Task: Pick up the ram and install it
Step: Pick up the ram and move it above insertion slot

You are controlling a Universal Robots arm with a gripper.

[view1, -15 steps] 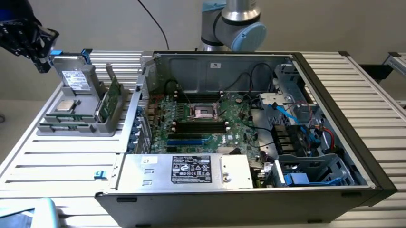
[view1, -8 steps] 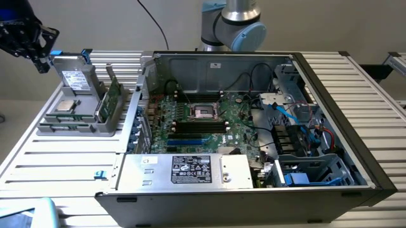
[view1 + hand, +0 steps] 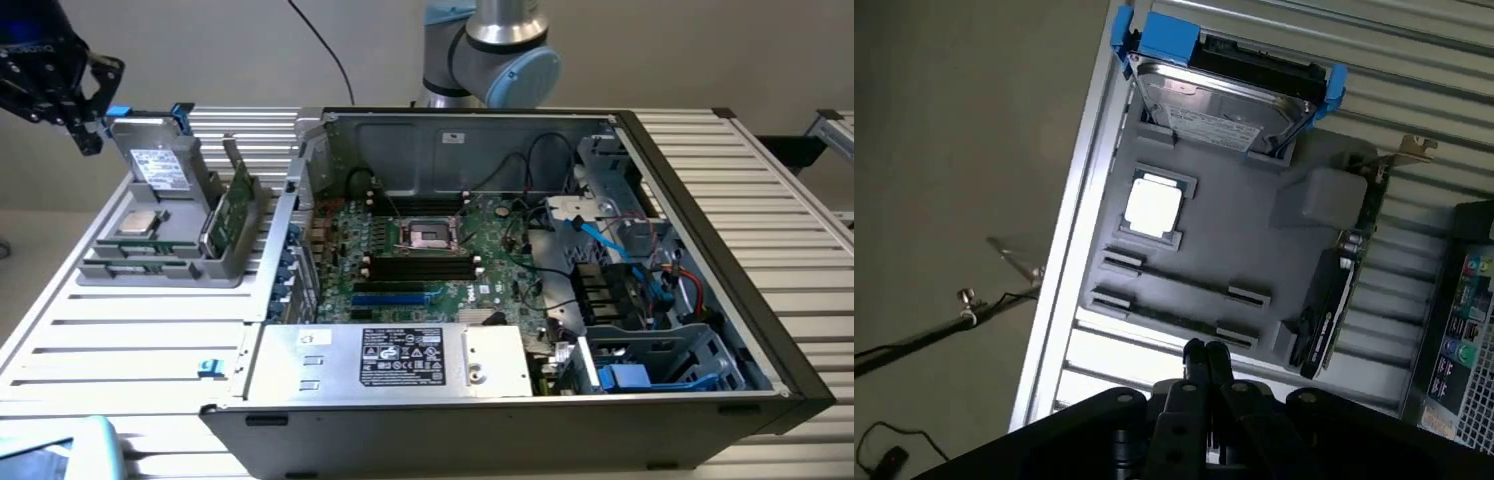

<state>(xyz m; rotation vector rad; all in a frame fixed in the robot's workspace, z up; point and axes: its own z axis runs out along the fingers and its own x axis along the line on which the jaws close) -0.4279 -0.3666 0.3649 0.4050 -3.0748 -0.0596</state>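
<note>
The ram shows as two thin dark-green sticks (image 3: 144, 248) standing on edge in the front slots of the grey parts tray (image 3: 160, 272) at the exterior view's left. In the wrist view they appear as narrow dark lines (image 3: 1184, 285) between grey clips. My black gripper (image 3: 87, 140) hangs above the tray's far left corner, beside the hard drive, well clear of the sticks. Its fingers (image 3: 1194, 358) are pressed together with nothing between them. The open computer case (image 3: 694, 200) holds the motherboard, with black memory slots (image 3: 420, 265) beside the processor socket.
The tray also carries a hard drive in blue brackets (image 3: 1229, 95), a silver square processor chip (image 3: 1154, 205) and a wider green card (image 3: 234, 205) standing on edge. A power supply (image 3: 394, 358) sits at the case's front. The slatted table (image 3: 120, 340) drops to the floor past the tray.
</note>
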